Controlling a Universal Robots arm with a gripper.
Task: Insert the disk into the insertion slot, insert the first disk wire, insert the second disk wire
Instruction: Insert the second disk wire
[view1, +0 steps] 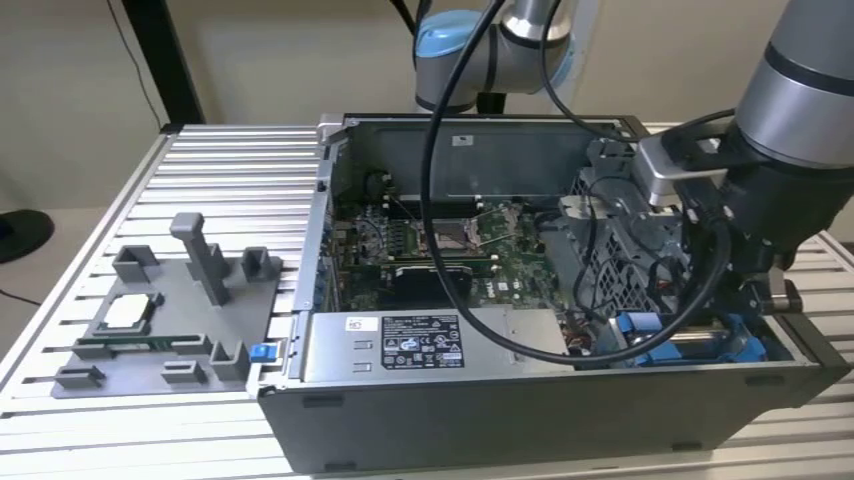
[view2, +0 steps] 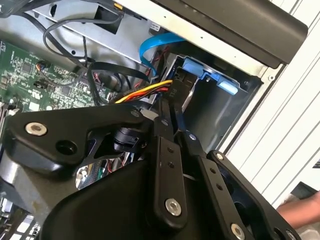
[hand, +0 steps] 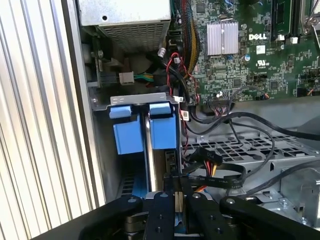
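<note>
Gripper: we see it (view1: 747, 300) down in the case corner at the exterior view's right; in both wrist views the black fingers (hand: 167, 210) sit close together, closed at the black connector of a disk wire.
Disk: its edge (hand: 148, 150) stands upright in the bay with the blue carrier tabs on either side; the label face is hidden from us.
Insertion slot: grey bay (view2: 220, 110) with blue rails, at the case's near corner, beside the grey power-supply box (view1: 414, 345).
First wrist view: shows us the green motherboard (hand: 250, 45) and black cable bundles past the bay, plus red and yellow wires just beside the fingers.
Second wrist view: shows a blue flat cable (view2: 155, 47) looping above the bay, and a person's hand (view2: 300, 210) at the frame edge outside the case.
Exterior view: shows the arm reaching in from above, and a grey parts fixture (view1: 167, 320) at the exterior view's left, well apart from the case.
Surface: ribbed aluminium table (view1: 227, 170).
Room: plain beige wall behind.
</note>
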